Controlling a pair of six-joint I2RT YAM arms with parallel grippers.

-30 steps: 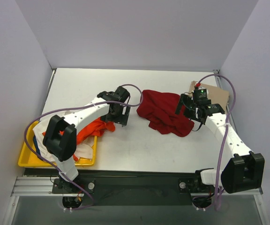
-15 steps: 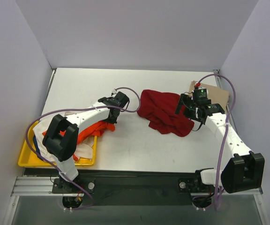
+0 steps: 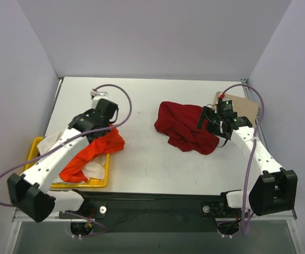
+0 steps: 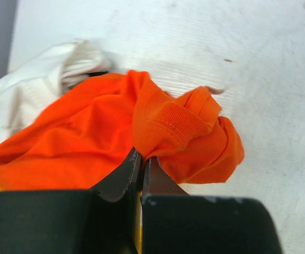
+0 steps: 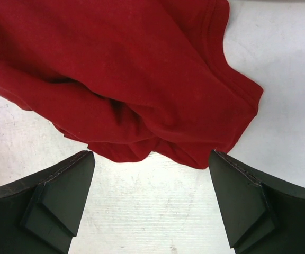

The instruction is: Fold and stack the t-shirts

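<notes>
An orange t-shirt (image 3: 89, 153) spills from the yellow tray onto the table. My left gripper (image 3: 109, 133) hangs over its far end, and its jaws (image 4: 142, 159) are shut on a fold of the orange t-shirt (image 4: 168, 124). Beside the orange cloth a white t-shirt (image 4: 30, 90) lies bunched up. A dark red t-shirt (image 3: 184, 127) sits crumpled at the table's middle right. My right gripper (image 3: 212, 126) is at its right edge, open, and its fingers straddle the red hem (image 5: 195, 143) without touching it.
The yellow tray (image 3: 81, 185) stands at the near left corner with pale cloth (image 3: 49, 142) in it. A flat tan piece (image 3: 245, 103) lies at the far right behind the right arm. Grey walls close in three sides.
My left gripper has shut on the orange t-shirt and the left arm has swung back to the left, dragging the cloth with it. The right arm and the red shirt have stayed put.
</notes>
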